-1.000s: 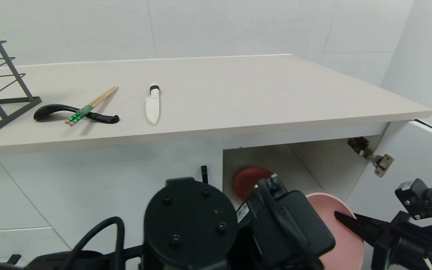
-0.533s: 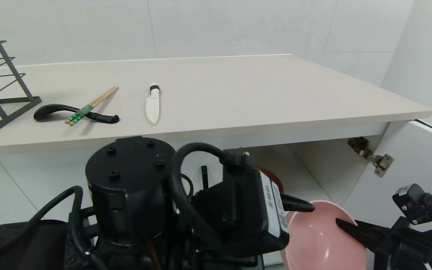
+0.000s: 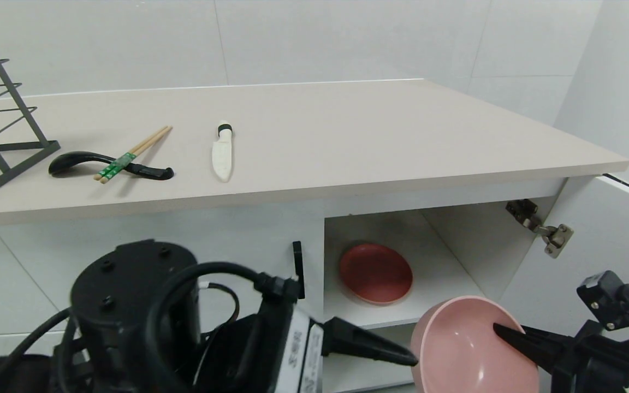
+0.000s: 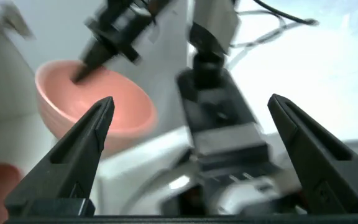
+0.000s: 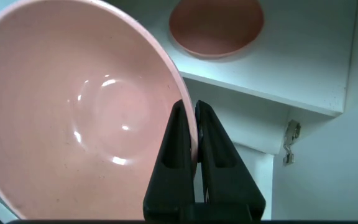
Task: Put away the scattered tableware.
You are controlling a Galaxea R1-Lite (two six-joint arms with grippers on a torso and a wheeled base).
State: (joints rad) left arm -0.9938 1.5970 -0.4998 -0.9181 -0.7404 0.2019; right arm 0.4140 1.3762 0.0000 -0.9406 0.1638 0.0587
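One pink bowl (image 3: 464,349) is pinched at its right rim by the right end effector (image 3: 503,331). Spread wide, the left end effector (image 4: 190,106) sits just left of it.

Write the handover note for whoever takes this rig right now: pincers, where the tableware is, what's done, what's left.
Pincers: left pincer open and empty, low in front of the cabinet; right pincer shut on the rim of the pink bowl, held outside the open cabinet.
Done: red plate lies on the shelf inside.
Left: shelve the bowl; then likely the items on the counter: chopsticks lying across the black spoon, white knife apart on their right.
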